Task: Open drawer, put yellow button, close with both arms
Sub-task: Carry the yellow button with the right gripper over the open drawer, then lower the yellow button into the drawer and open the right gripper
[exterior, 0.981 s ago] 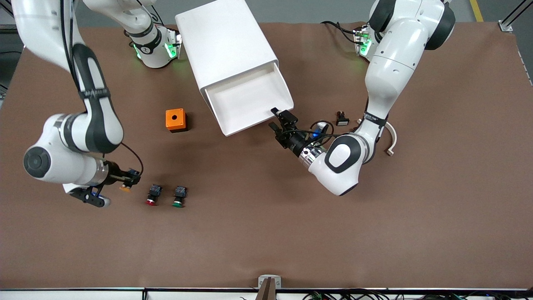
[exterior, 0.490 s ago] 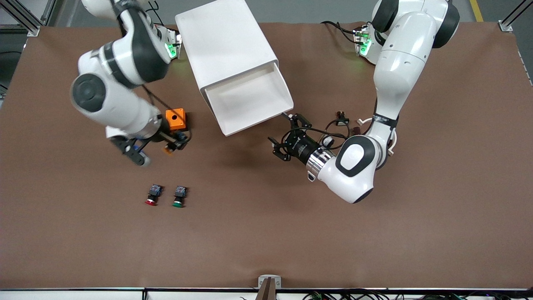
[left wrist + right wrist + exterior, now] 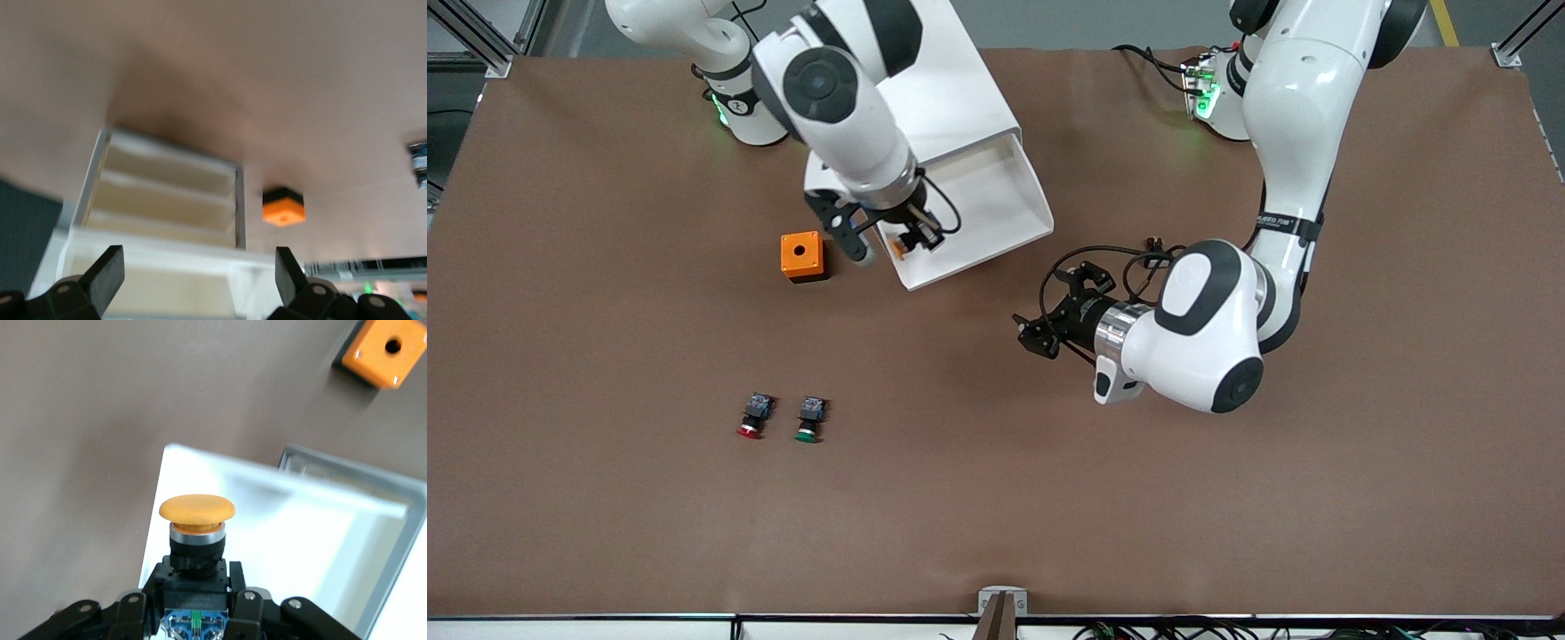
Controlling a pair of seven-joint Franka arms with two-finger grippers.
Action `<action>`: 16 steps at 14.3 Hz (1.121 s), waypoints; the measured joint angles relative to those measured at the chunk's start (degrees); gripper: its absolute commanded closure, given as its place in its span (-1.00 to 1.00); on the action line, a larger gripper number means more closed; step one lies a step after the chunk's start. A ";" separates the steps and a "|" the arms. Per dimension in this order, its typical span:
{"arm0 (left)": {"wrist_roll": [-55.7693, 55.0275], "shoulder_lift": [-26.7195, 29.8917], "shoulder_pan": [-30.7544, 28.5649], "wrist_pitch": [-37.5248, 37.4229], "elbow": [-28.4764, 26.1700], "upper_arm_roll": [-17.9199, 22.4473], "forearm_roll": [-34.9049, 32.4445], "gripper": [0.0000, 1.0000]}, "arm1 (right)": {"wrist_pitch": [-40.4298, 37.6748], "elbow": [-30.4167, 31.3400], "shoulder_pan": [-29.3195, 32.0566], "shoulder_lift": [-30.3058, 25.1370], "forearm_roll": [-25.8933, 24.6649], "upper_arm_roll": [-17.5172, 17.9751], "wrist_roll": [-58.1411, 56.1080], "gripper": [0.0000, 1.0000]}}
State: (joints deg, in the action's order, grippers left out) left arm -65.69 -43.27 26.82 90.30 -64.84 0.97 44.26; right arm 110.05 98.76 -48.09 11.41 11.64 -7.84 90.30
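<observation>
The white drawer (image 3: 996, 200) stands pulled out of the white cabinet (image 3: 925, 89). My right gripper (image 3: 913, 238) hangs over the drawer's front corner at the right arm's end, shut on the yellow button (image 3: 901, 252). In the right wrist view the button (image 3: 197, 509) sits upright in my right gripper (image 3: 197, 590), with the drawer's white floor (image 3: 300, 540) below it. My left gripper (image 3: 1048, 311) is open and empty over the table, clear of the drawer's front. In the left wrist view my left gripper (image 3: 198, 277) faces the cabinet (image 3: 167, 193).
An orange box with a round hole (image 3: 801, 256) sits beside the drawer toward the right arm's end; it also shows in the right wrist view (image 3: 385, 350) and the left wrist view (image 3: 283, 207). A red-capped button (image 3: 752, 418) and a green-capped button (image 3: 810, 420) lie nearer the camera.
My right gripper has carried the yellow button from beside the red-capped one, past the orange box, to over the drawer. My left gripper has drawn back from the drawer's front and spread open.
</observation>
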 measured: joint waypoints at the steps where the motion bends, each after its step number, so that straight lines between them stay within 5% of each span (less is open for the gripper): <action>1: 1.20 0.56 0.78 2.36 0.00 0.01 -3.41 -0.99 | 0.83 0.13 -1.54 0.12 -0.01 -0.02 2.47 1.00; 7: 1.98 1.97 5.83 12.22 -0.01 0.01 -26.80 -0.99 | 5.17 0.83 -8.84 3.02 -0.74 -0.08 14.59 1.00; 11: 1.97 2.78 7.21 13.13 0.00 0.04 -31.35 -0.99 | 5.53 0.85 -10.47 4.15 -0.82 -0.14 18.39 0.97; 12: 1.97 3.09 7.29 13.12 -0.01 0.03 -32.56 -0.99 | 5.69 0.87 -10.78 4.29 -0.82 -0.14 19.23 0.78; 13: 1.97 3.31 7.53 13.11 -0.03 0.03 -33.60 -0.99 | 6.12 0.88 -11.14 4.47 -0.82 -0.14 20.17 0.02; 14: 1.97 3.40 7.83 13.11 -0.04 0.03 -34.17 -0.99 | 6.42 0.88 -11.47 4.63 -0.82 -0.14 20.87 -0.99; 16: 1.97 3.40 8.36 13.11 -0.16 0.03 -34.43 -0.99 | 6.75 0.87 -11.85 4.80 -0.84 -0.14 21.44 -1.00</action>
State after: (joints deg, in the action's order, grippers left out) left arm -63.72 -39.87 35.18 103.41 -64.99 1.00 9.83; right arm 116.80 99.64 -59.94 16.20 10.80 -7.98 111.73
